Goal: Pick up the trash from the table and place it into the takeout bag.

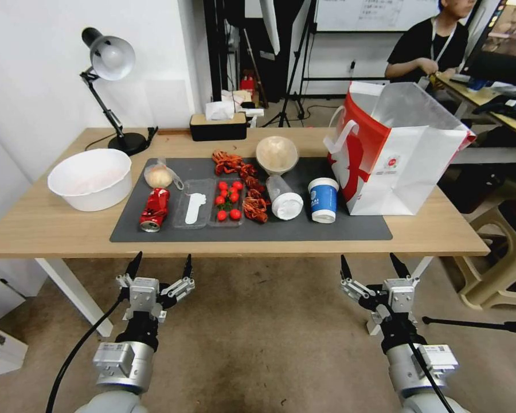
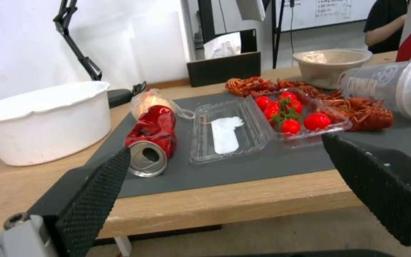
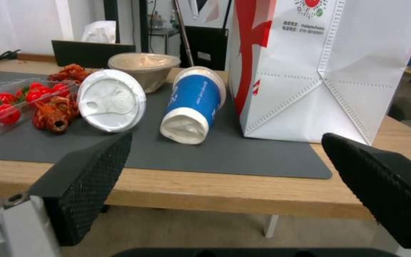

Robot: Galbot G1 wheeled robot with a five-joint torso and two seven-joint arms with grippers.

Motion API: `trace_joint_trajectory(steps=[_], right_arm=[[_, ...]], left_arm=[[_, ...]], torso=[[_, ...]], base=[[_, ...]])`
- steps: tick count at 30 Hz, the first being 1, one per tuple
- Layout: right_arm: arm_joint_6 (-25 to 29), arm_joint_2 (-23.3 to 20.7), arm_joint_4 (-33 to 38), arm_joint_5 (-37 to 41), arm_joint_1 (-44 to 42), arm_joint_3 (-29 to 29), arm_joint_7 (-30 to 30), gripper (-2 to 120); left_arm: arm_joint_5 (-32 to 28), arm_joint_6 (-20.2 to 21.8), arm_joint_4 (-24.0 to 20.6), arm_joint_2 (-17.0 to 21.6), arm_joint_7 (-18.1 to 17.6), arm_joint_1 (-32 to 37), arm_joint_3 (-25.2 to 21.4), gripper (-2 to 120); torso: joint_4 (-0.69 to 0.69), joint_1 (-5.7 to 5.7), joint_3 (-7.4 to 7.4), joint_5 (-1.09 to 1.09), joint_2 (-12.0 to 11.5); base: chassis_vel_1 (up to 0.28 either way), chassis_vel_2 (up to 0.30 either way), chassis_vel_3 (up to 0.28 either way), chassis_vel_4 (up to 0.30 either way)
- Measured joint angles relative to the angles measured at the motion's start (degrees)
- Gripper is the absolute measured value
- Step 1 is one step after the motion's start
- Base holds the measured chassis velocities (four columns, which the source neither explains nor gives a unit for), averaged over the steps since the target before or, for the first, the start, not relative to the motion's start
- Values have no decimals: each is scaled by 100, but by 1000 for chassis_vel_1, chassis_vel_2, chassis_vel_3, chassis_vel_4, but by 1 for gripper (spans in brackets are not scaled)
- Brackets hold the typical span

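Office/lab: whiteboard (image 1: 367,14), tripods (image 1: 292,86), desk lamp (image 1: 109,57).

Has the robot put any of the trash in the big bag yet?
Not yet, it seems. The crushed red can, clear plastic cup, blue-and-white paper cup, round bowl and clear bag with a beige lump all lie on the table. The left gripper and right gripper hang open and empty before the table. The takeout bag stands open; its inside is hidden.
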Motion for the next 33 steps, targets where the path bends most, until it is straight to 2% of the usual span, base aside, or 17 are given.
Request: trace_joint_trajectory(steps=[18,22,23,24,25,26,28,29,30,31,33], right_arm=[[0,0,0,0,0,0,0,100],[-15,-54,-3,59,3,-22,-29,100],[-29,-94,-5,108,6,-34,-57,100],[-167,-454,-36,488,36,-183,-303,100],[-247,-656,-52,692,52,-265,-436,100],[-247,-656,-52,692,52,-265,-436,100],[-350,-925,-75,965,74,-369,-613,100],[-335,-1076,-138,1201,133,-399,-717,100],[-275,-1123,-191,1310,199,-370,-739,100],[-275,-1123,-191,1310,199,-370,-739,100],[-210,-1167,-254,1413,276,-319,-758,100]], left_arm=[[0,0,1,0,0,0,0,100],[18,-29,-6,-28,-117,38,95,100],[40,-51,-17,-50,-195,67,171,100],[142,-151,-87,-159,-534,189,494,100],[191,-200,-118,-208,-696,248,639,100],[191,-200,-118,-208,-696,248,639,100],[281,-293,-178,-303,-1001,361,930,100],[399,-408,-255,-424,-1396,499,1292,100],[463,-471,-294,-486,-1607,571,1480,100],[463,-471,-294,-486,-1607,571,1480,100],[606,-632,-353,-588,-1983,719,1786,100]], torso=[[0,0,0,0,0],[0,0,0,-1,0],[-3,0,0,2,0],[-2,0,0,0,0],[0,0,0,2,0],[0,0,0,2,0],[4,0,0,2,0],[-2,0,0,1,0],[0,0,0,1,0],[0,0,0,1,0],[1,0,0,5,0]], base=[[0,0,0,0],[0,0,0,0],[0,0,0,0],[0,0,0,0],[0,0,0,0],[0,0,0,0],[0,0,0,0],[0,0,0,0],[0,0,0,0],[0,0,0,0],[0,0,0,0]])
